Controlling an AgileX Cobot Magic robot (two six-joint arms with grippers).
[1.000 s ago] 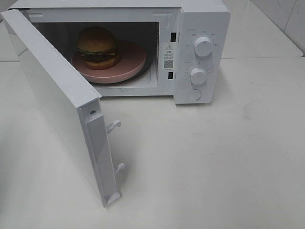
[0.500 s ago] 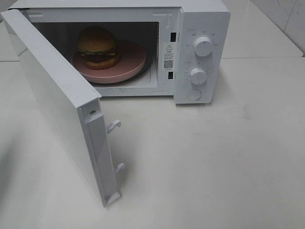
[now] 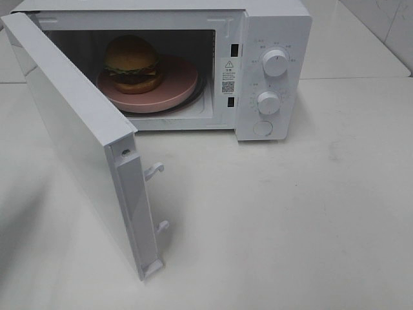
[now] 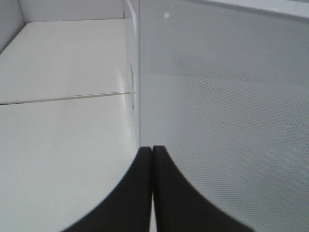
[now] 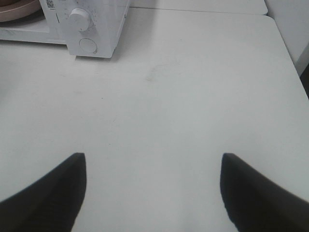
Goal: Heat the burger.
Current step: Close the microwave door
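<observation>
The microwave door stands swung wide at the left, exposing the cavity. In the left wrist view the left gripper, fingers pressed together and holding nothing, sits just beside the door's perforated window panel; contact cannot be confirmed. Closed fingers make a blunt pusher, so this pose probably serves to swing the door shut. Inside the cavity the burger rests on the left part of the pink plate. Loading therefore appears complete, with closing the step in hand. Further right, the upper knob and lower knob are unobstructed. The right gripper, fingers spread wide and empty, hangs over the table, well apart from the microwave, apparently parked clear. The table is matt white with faint scuffs. A pale tiled wall closes the far right.
</observation>
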